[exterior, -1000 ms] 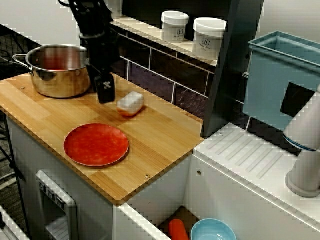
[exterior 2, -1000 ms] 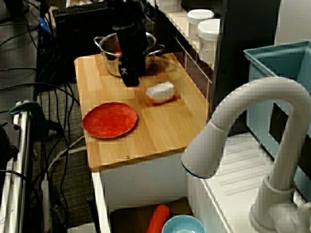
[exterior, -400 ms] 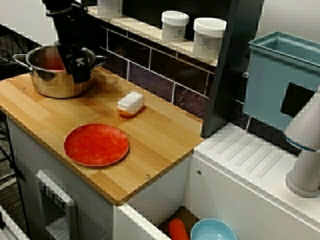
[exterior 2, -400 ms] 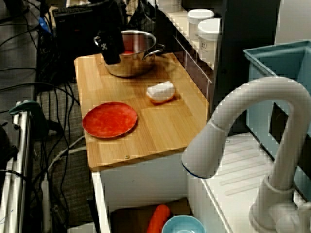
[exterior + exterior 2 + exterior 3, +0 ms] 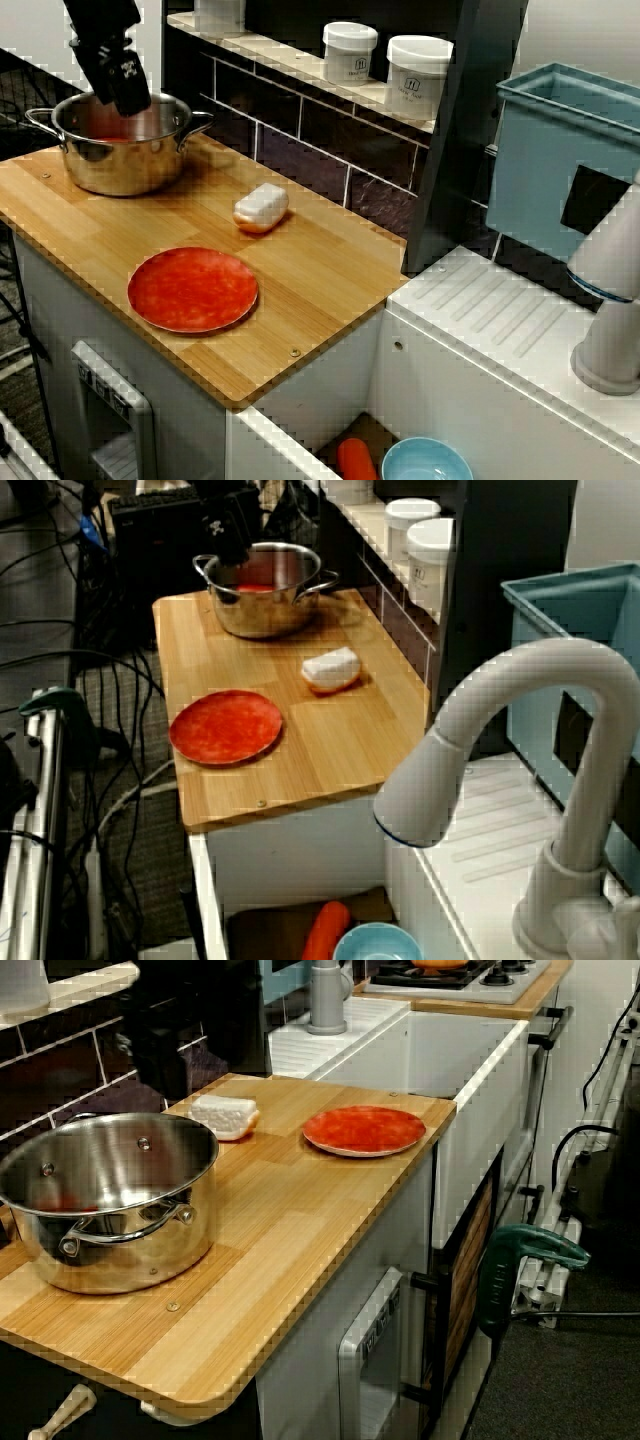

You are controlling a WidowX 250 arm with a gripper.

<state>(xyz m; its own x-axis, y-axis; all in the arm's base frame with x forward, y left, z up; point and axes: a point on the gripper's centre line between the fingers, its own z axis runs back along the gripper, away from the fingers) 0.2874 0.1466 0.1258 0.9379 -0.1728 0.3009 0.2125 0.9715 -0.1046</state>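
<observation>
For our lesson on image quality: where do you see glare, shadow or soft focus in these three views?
View facing the tiled wall: the gripper is a dark shape with little detail; view from behind the tap: the tap looms large and soft; view along the counter: the pot mirrors its wood.

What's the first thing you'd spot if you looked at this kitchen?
The bright red plate near the front of the wooden counter jumps out first. Next comes the shiny steel pot at the counter's left end, with the black tool hovering by its rim. A small white block lies nearer the wall.
</observation>
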